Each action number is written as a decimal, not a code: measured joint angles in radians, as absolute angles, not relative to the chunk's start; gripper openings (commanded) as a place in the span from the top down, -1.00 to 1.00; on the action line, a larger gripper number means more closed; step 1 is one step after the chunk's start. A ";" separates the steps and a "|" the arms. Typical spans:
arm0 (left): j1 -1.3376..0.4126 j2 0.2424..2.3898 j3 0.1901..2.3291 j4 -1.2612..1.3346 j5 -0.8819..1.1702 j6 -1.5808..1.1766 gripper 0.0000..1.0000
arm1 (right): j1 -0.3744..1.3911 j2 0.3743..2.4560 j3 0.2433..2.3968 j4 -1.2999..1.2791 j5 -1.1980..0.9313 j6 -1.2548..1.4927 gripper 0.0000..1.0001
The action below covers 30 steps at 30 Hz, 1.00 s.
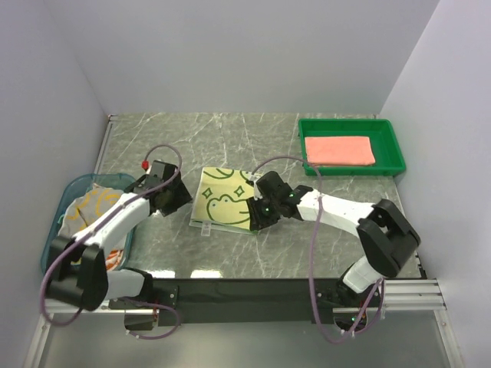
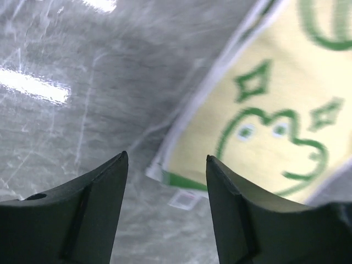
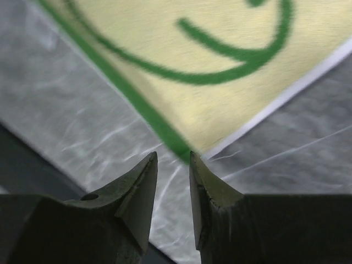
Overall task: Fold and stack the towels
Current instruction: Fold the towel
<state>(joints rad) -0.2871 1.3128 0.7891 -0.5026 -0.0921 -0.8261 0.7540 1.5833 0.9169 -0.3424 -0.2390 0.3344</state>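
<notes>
No text can be read. The yellow towel point(image 2: 264, 110) bears only a green frog face and diamond sparkles; the white tag point(image 2: 184, 199) at its corner is too blurred to read.

A grey-green marbled bench point(image 1: 230, 142) with pale veins fills the enclosure. Plain white panels stand around it: a back wall point(image 1: 245, 54), a left wall point(image 1: 46, 115) and a right wall point(image 1: 453, 115). A black strip point(image 1: 253, 291) lines the bench's near edge, where soft glare patches point(image 1: 203, 273) shine.
</notes>
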 measured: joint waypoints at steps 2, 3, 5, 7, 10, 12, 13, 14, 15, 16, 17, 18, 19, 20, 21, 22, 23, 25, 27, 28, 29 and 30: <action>-0.297 1.244 0.789 -0.506 -0.093 -0.826 -0.29 | 0.762 1.539 0.914 -0.348 -0.279 0.316 0.25; -0.303 1.214 0.789 -0.506 -0.092 -0.826 -0.30 | 0.762 1.522 0.914 -0.347 -0.298 0.308 0.25; -0.314 1.180 0.789 -0.506 -0.091 -0.826 -0.29 | 0.762 1.501 0.914 -0.342 -0.323 0.295 0.25; -0.327 1.177 0.789 -0.506 -0.091 -0.828 -0.22 | 0.762 1.499 0.912 -0.331 -0.332 0.294 0.26; -0.345 1.205 0.777 -0.495 -0.091 -0.833 -0.07 | 0.762 1.501 0.899 -0.307 -0.323 0.308 0.40; -0.353 1.227 0.755 -0.480 -0.089 -0.836 -0.02 | 0.762 1.504 0.884 -0.274 -0.314 0.333 0.51; -0.356 1.241 0.743 -0.472 -0.088 -0.839 0.06 | 0.762 1.509 0.876 -0.253 -0.310 0.349 0.55; -0.358 1.255 0.732 -0.467 -0.088 -0.845 0.10 | 0.764 1.517 0.869 -0.233 -0.307 0.365 0.57; -0.358 1.271 0.721 -0.459 -0.088 -0.854 0.15 | 0.766 1.529 0.862 -0.212 -0.305 0.377 0.58; -0.360 1.288 0.709 -0.448 -0.089 -0.859 0.25 | 0.767 1.542 0.859 -0.200 -0.304 0.388 0.58; -0.360 1.302 0.697 -0.441 -0.091 -0.864 0.31 | 0.768 1.560 0.855 -0.183 -0.304 0.401 0.58; -0.361 1.311 0.683 -0.429 -0.093 -0.870 0.38 | 0.770 1.575 0.851 -0.171 -0.305 0.406 0.59; -0.361 1.319 0.667 -0.417 -0.095 -0.878 0.52 | 0.772 1.591 0.846 -0.159 -0.305 0.416 0.59; -0.362 1.322 0.649 -0.406 -0.096 -0.884 0.59 | 0.774 1.607 0.839 -0.149 -0.308 0.427 0.59; -0.362 1.322 0.631 -0.398 -0.097 -0.888 0.66 | 0.775 1.617 0.834 -0.140 -0.308 0.432 0.59; -0.362 1.322 0.614 -0.389 -0.099 -0.892 0.69 | 0.776 1.629 0.826 -0.131 -0.311 0.441 0.60; -0.362 1.320 0.603 -0.375 -0.096 -0.903 0.71 | 0.776 1.642 0.818 -0.128 -0.314 0.451 0.60; -0.362 1.312 0.590 -0.348 -0.099 -0.910 0.88 | 0.777 1.655 0.815 -0.125 -0.326 0.465 0.60; -0.363 1.299 0.573 -0.325 -0.099 -0.921 0.93 | 0.776 1.660 0.815 -0.123 -0.329 0.472 0.61; -0.364 1.292 0.562 -0.313 -0.099 -0.926 0.95 | 0.776 1.661 0.815 -0.124 -0.329 0.475 0.62; -0.364 1.281 0.550 -0.302 -0.098 -0.934 0.95 | 0.776 1.662 0.817 -0.126 -0.327 0.475 0.62; -0.364 1.270 0.537 -0.289 -0.098 -0.941 0.95 | 0.776 1.663 0.819 -0.130 -0.324 0.475 0.62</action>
